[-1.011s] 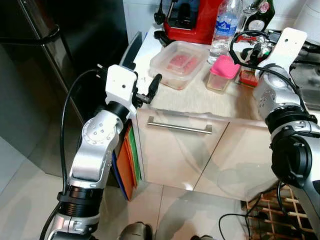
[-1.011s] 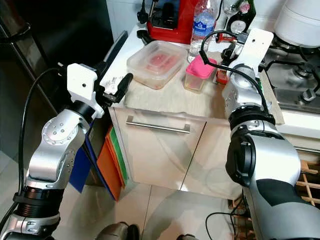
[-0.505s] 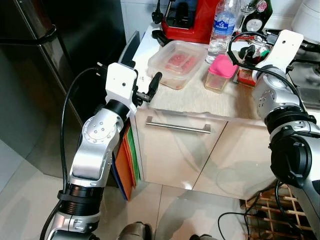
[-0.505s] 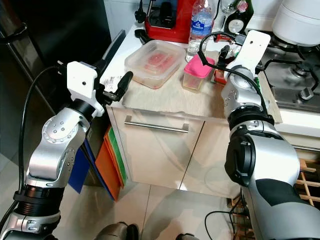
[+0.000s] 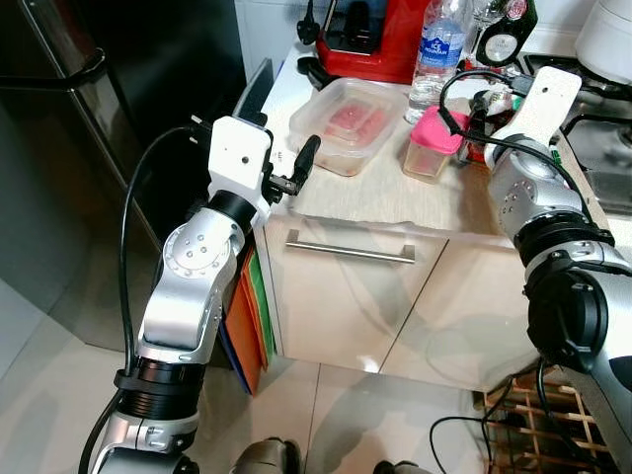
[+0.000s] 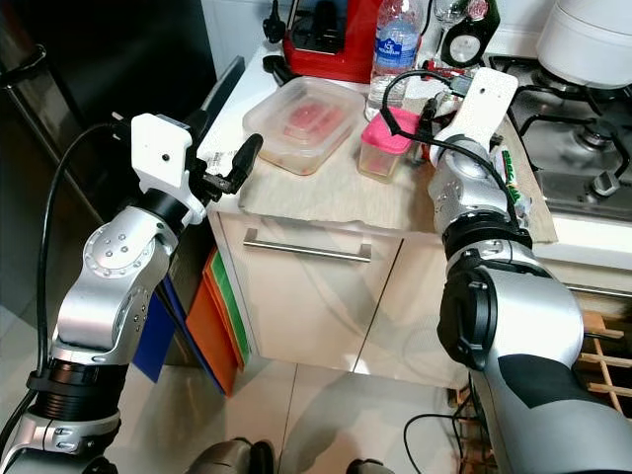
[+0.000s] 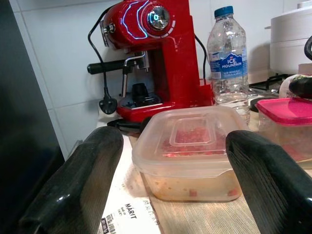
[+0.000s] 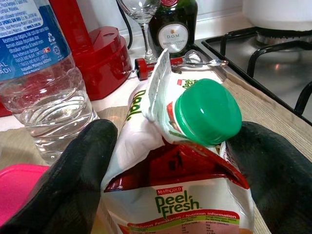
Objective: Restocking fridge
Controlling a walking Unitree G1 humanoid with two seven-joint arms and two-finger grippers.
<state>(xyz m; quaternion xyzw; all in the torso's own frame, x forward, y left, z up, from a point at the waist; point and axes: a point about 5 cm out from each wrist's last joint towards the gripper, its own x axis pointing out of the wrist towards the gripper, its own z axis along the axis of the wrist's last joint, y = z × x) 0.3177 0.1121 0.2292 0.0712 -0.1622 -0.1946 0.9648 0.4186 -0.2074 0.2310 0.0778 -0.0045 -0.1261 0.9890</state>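
Right gripper (image 8: 165, 161) advanced around my juice carton (image 8: 178, 190).
Both my grippers gape wide; left gripper (image 7: 168, 161) faces the lidded container (image 7: 187, 148) on the surface (image 5: 395, 193).

Water bottle (image 7: 228, 53) label: "ICE MOUNTAIN" is printed in white on blue.
Juice carton (image 8: 178, 195), green cap: "Peel Fresh" is read in green, with "MARIGOLD" above it.
Dark bottle (image 8: 173, 27), round label: "D.O.M" is read.
Paper tag (image 7: 127, 218) near the food container: "MÄRIT" is printed beside a barcode.
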